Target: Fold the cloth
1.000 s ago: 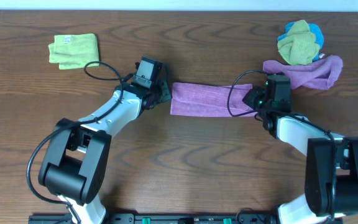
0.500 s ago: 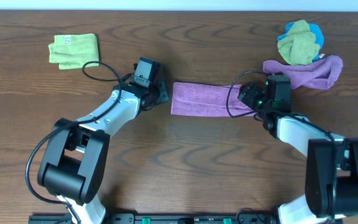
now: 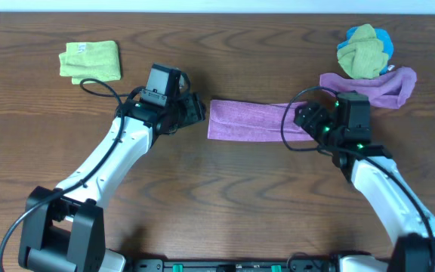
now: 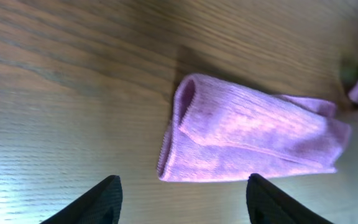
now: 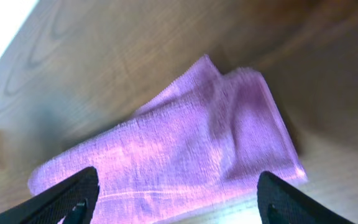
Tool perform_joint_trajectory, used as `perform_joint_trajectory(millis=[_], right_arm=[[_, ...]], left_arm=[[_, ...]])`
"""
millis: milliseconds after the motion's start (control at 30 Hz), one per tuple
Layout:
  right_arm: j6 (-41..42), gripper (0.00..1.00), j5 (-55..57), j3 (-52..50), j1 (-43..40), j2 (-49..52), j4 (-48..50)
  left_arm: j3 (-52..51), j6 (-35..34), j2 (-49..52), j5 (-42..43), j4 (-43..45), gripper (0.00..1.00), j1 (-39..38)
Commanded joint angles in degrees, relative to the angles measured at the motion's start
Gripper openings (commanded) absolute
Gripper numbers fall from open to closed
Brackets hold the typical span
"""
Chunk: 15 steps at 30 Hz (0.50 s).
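The cloth (image 3: pixel 249 121) lies at the middle of the bench (image 3: pixel 225 196), folded into a long purple band that runs left to right, with its layered edges visible in the left wrist view (image 4: pixel 253 140). The left claw (image 3: pixel 195 112) sits just beside the band's left end, apart from it. It is released: its two dark fingers (image 4: pixel 98 199) are spread wide with only bare wood between them. The right claw (image 3: pixel 306 117) hangs over the band's right end and is also released, its fingers (image 5: pixel 67 199) splayed to either side of the fabric (image 5: pixel 179 155) and gripping none of it. A black cable (image 3: pixel 284 125) loops from the right arm across the right part of the band and covers a strip of it from above. Behind the right claw lies a second purple cloth (image 3: pixel 376 87), rumpled into a band. Its near end comes close to the folded one, and the claw hides whether they touch. A green and blue bundle (image 3: pixel 362 49) rests against its far side. A lime-green cloth (image 3: pixel 90 60) lies folded at the far left, well apart.
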Motion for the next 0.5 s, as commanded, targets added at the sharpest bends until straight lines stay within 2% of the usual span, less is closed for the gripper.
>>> perform_joint_trajectory(millis=[0, 67, 133, 233, 267, 467], right_arm=[[1.0, 0.81, -0.2, 0.2, -0.7, -3.5, -4.5], [5.8, 0.80, -0.2, 0.2, -1.1, -5.5, -9.4], [10.1, 0.82, -0.2, 0.2, -1.6, -6.6, -12.9], [12.3, 0.85, -0.8, 0.2, -2.0, -7.2, -15.5], [12.3, 0.85, -1.1, 0.2, -2.0, -7.2, -15.7], [12.3, 0.89, -1.2, 0.2, -2.0, -7.0, -15.8]], left_arm=[[1.0, -1.0, 0.2, 3.5, 0.5, 0.66, -0.2], [1.0, -1.6, 1.3, 4.1, 2.3, 0.66, -0.8], [1.0, -2.5, 2.5, 5.0, 4.6, 0.56, -1.6], [1.0, -5.1, 4.6, 5.0, 8.8, 0.16, -3.1], [1.0, -6.0, 5.3, 5.0, 9.9, 0.08, -3.5], [1.0, -8.9, 9.4, 4.7, 17.4, 0.06, -5.3]])
